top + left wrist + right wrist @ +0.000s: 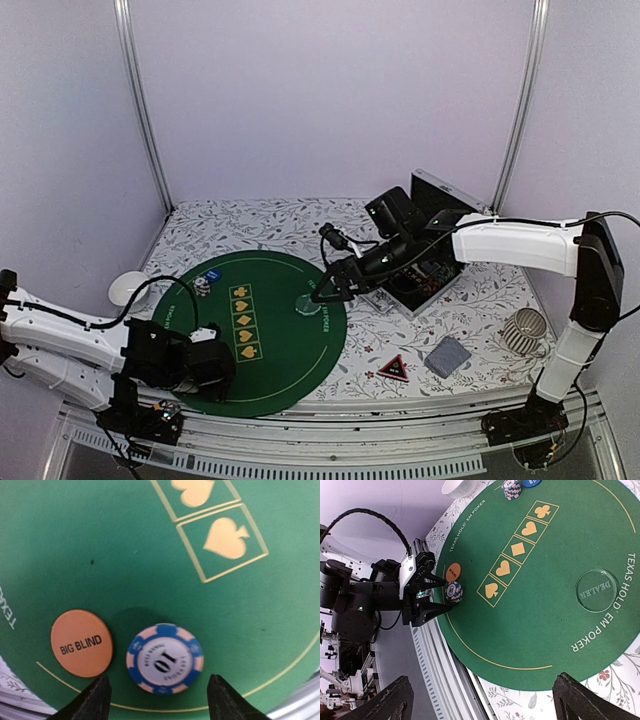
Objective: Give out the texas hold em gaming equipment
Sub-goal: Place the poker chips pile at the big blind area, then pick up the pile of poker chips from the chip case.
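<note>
On the green poker mat (pixel 150 560) a small stack of blue-and-white striped poker chips (pixel 165 658) marked 10 rests beside an orange disc (pixel 81 642) reading BIG BLIND. My left gripper (pixel 160 700) is open, its fingertips on either side of the stack and just short of it, touching nothing. From the right wrist view the same stack (pixel 453 591) and orange disc (pixel 453 571) lie in front of the left gripper (pixel 437 595). My right gripper (pixel 487 702) is open and empty, hovering near the clear dealer disc (pixel 307 303). The red-black triangle token (pixel 393 368) and grey-blue cards (pixel 447 356) lie off the mat at the right.
Two more chip stacks (pixel 203 285) sit at the mat's far-left edge, near a white bowl (pixel 128 290). An open case (pixel 425 275) stands behind the right gripper. A white ribbed cup (pixel 525 330) is at the far right. The table's near rail (pixel 435 670) runs just in front of the left gripper.
</note>
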`<action>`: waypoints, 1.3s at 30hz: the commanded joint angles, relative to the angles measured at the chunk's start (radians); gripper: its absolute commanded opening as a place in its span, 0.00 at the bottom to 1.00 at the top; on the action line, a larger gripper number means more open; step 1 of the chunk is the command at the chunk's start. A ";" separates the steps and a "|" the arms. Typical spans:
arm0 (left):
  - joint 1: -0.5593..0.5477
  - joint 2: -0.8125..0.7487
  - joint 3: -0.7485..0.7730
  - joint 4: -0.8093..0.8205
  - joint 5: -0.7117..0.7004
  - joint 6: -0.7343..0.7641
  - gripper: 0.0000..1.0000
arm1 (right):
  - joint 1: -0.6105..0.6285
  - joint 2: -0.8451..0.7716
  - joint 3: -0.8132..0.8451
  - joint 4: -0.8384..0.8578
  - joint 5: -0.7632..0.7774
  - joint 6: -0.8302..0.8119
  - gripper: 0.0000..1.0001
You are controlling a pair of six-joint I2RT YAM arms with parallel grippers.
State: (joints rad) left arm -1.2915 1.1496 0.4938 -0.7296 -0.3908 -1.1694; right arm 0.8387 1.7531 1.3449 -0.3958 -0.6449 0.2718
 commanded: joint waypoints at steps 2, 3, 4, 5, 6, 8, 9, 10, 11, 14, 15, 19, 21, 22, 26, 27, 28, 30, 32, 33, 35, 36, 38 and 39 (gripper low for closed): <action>-0.018 -0.039 0.126 -0.073 -0.037 0.109 0.72 | -0.020 -0.061 0.019 -0.005 0.025 -0.011 0.99; -0.019 -0.055 0.147 -0.074 -0.044 0.138 0.73 | -0.025 -0.068 0.020 -0.014 0.038 -0.013 0.99; -0.017 -0.074 0.167 -0.072 -0.054 0.166 0.75 | -0.032 -0.077 0.020 -0.026 0.056 -0.019 0.99; -0.016 -0.094 0.187 -0.071 -0.067 0.195 0.76 | -0.042 -0.086 0.021 -0.044 0.079 -0.030 0.99; -0.010 -0.112 0.206 -0.071 -0.082 0.224 0.78 | -0.055 -0.095 0.023 -0.066 0.105 -0.037 0.99; 0.018 -0.144 0.243 -0.059 -0.102 0.313 0.81 | -0.100 -0.113 0.029 -0.117 0.170 -0.060 0.99; 0.042 -0.156 0.263 -0.050 -0.103 0.355 0.82 | -0.123 -0.127 0.028 -0.141 0.213 -0.075 0.99; 0.067 -0.161 0.280 -0.041 -0.101 0.392 0.83 | -0.143 -0.133 0.025 -0.171 0.268 -0.085 0.99; 0.095 -0.165 0.296 -0.033 -0.098 0.427 0.84 | -0.165 -0.142 0.023 -0.203 0.332 -0.097 0.99; 0.188 -0.176 0.331 0.001 -0.071 0.527 0.87 | -0.218 -0.135 0.021 -0.301 0.572 -0.127 0.99; 0.214 -0.177 0.335 0.014 -0.061 0.556 0.88 | -0.226 -0.121 0.020 -0.334 0.687 -0.134 0.99; 0.337 -0.173 0.338 0.076 0.003 0.656 0.92 | -0.260 -0.021 0.037 -0.456 0.907 -0.182 0.99; 0.388 -0.164 0.331 0.114 0.039 0.694 0.95 | -0.263 0.029 0.047 -0.503 0.980 -0.194 0.94; 0.410 -0.160 0.325 0.137 0.057 0.709 0.97 | -0.263 0.053 0.055 -0.518 0.994 -0.203 0.90; 0.469 -0.128 0.302 0.200 0.123 0.754 0.98 | -0.263 0.121 0.090 -0.558 1.021 -0.251 0.75; 0.478 -0.117 0.299 0.210 0.132 0.762 0.98 | -0.262 0.130 0.101 -0.562 1.020 -0.255 0.71; 0.487 -0.104 0.296 0.216 0.140 0.771 0.98 | -0.261 0.137 0.111 -0.569 1.015 -0.259 0.68; 0.503 -0.082 0.295 0.225 0.151 0.791 0.98 | -0.252 0.145 0.135 -0.583 0.998 -0.261 0.63; 0.519 -0.068 0.292 0.237 0.164 0.810 0.98 | -0.231 0.157 0.153 -0.601 0.996 -0.261 0.61; 0.525 -0.062 0.288 0.246 0.170 0.815 0.98 | -0.221 0.165 0.164 -0.612 0.996 -0.261 0.59; 0.534 -0.054 0.282 0.264 0.187 0.823 0.98 | -0.202 0.179 0.175 -0.624 0.993 -0.261 0.59; 0.537 -0.049 0.279 0.270 0.194 0.826 0.98 | -0.199 0.187 0.180 -0.629 0.986 -0.261 0.58; 0.543 -0.042 0.277 0.277 0.202 0.830 0.98 | -0.199 0.202 0.187 -0.634 0.996 -0.261 0.55; 0.545 -0.039 0.278 0.277 0.204 0.833 0.98 | -0.200 0.208 0.190 -0.635 1.007 -0.261 0.55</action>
State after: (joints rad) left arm -0.7670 1.0981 0.7856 -0.4969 -0.2268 -0.3733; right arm 0.6289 1.9163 1.5116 -0.9901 0.3321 0.0174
